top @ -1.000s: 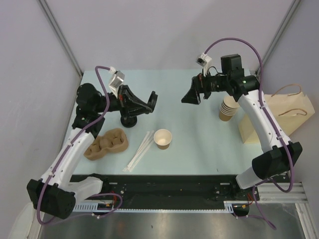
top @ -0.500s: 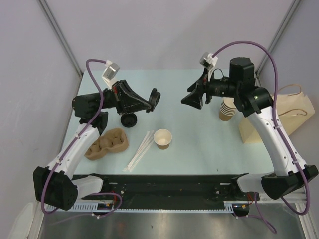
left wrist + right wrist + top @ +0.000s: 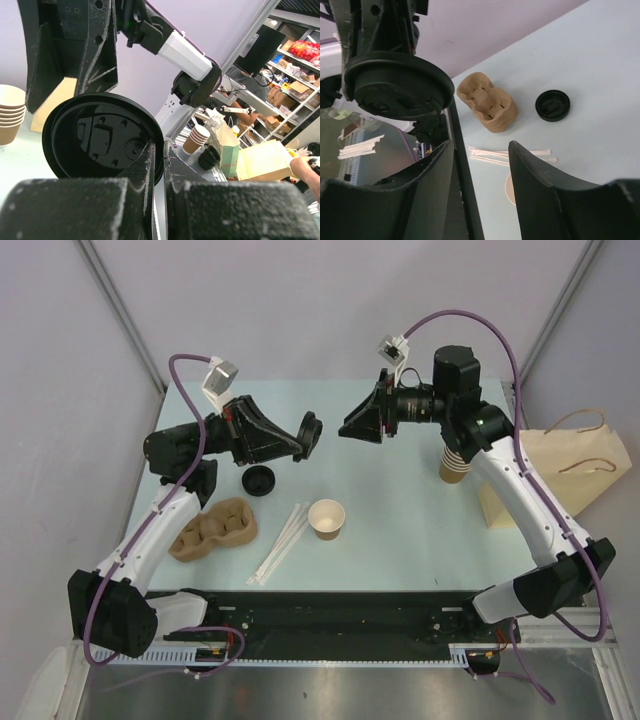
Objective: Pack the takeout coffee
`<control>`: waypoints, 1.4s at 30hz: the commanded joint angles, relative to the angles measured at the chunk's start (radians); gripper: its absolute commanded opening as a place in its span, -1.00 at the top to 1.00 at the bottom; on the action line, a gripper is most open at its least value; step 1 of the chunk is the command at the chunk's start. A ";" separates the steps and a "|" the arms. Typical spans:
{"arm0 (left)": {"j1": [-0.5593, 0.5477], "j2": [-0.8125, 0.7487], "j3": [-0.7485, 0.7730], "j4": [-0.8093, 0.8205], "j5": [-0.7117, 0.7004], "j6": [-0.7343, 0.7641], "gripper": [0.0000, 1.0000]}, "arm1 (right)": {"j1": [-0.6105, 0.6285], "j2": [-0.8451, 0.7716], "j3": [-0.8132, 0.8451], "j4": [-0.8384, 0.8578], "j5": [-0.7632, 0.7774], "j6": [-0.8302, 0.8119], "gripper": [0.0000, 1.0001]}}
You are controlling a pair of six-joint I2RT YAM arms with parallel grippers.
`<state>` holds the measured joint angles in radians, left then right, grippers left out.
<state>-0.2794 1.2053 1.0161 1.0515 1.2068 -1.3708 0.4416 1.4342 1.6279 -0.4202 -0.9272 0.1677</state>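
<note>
- The left gripper (image 3: 305, 438) is clamped on the rim of a black lid (image 3: 102, 137); it holds the lid on edge in the air above the left half of the worktop (image 3: 400, 540); the lid's hollow underside faces the left wrist camera
- The right gripper (image 3: 480, 150) hangs opposite, also off the worktop; its fingers are parted with nothing between them; the tips point at the lid's top face, near but apart
- The lid is round, glossy moulded plastic with a raised rim; embossed marks on its inner face are too blurred to read
- The kraft paper cup (image 3: 327, 518) stands upright and open-topped on the worktop, about midway between the left and right edges and towards the near edge; it has a plain matte brown wall, a pale cream inside and a rolled lip
- A second black lid (image 3: 260, 480) lies flat on the worktop, left of the cup and farther back, well apart from it
- White paper-wrapped sticks (image 3: 283, 542), perhaps straws, lie in a loose bundle just left of the cup
- A moulded pulp carrier (image 3: 213, 528) of lumpy tan fibre with round wells sits towards the near-left corner
- A stack of brown paper cups (image 3: 460, 462), nested with their rims showing as bands, stands towards the right edge; it is partly behind the right arm
- A pale paper bag (image 3: 560, 475) with twisted cord handles sits at the right edge
</note>
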 commanded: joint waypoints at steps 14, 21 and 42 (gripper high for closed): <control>-0.003 -0.003 0.007 0.094 -0.035 -0.050 1.00 | 0.101 0.058 0.096 0.121 -0.055 -0.007 -0.02; -0.003 -0.010 -0.020 0.113 -0.033 -0.059 1.00 | 0.112 0.074 0.105 0.150 -0.070 0.013 0.05; -0.007 -0.019 -0.027 0.110 -0.030 -0.054 1.00 | 0.121 0.078 0.096 0.209 -0.133 0.033 0.91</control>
<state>-0.2798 1.2057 0.9936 1.1332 1.1824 -1.4189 0.5552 1.5139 1.6909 -0.2630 -1.0294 0.1940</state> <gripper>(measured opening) 0.091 0.114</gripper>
